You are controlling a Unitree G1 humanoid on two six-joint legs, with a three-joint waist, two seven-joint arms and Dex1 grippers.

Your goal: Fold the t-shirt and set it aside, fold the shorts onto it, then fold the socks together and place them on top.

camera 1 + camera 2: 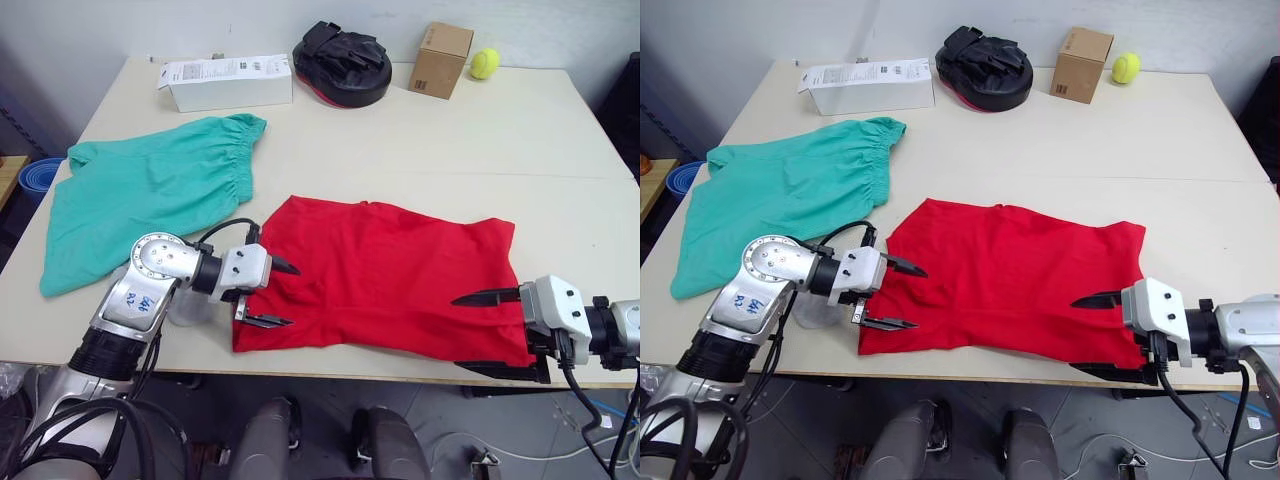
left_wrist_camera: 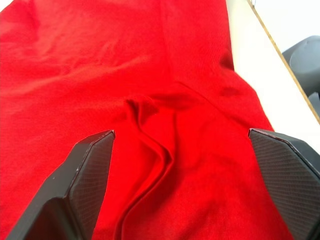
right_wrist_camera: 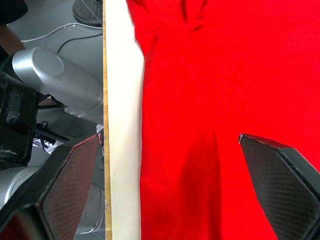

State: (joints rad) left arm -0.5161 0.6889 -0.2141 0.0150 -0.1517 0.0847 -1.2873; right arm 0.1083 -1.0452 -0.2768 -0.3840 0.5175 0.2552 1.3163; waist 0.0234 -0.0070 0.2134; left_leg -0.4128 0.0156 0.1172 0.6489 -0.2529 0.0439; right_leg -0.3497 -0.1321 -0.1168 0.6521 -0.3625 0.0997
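Note:
The red t-shirt (image 1: 390,275) lies spread flat near the table's front edge, with a small wrinkle (image 2: 150,140) at its left end. My left gripper (image 1: 276,295) is open at the shirt's left edge, one finger on either side of that wrinkle, holding nothing. My right gripper (image 1: 490,333) is open at the shirt's near right corner, one finger over the fabric and the other past the table's front edge (image 3: 107,100). The teal-green shorts (image 1: 150,200) lie flat at the left. A small light grey bit (image 1: 186,310) under my left forearm may be the socks, mostly hidden.
Along the far side of the cream table (image 1: 420,140) stand a white box (image 1: 225,82), a black padded mitt (image 1: 342,62), a small cardboard box (image 1: 440,58) and a yellow tennis ball (image 1: 485,63). A blue object (image 1: 38,178) sits off the table's left side.

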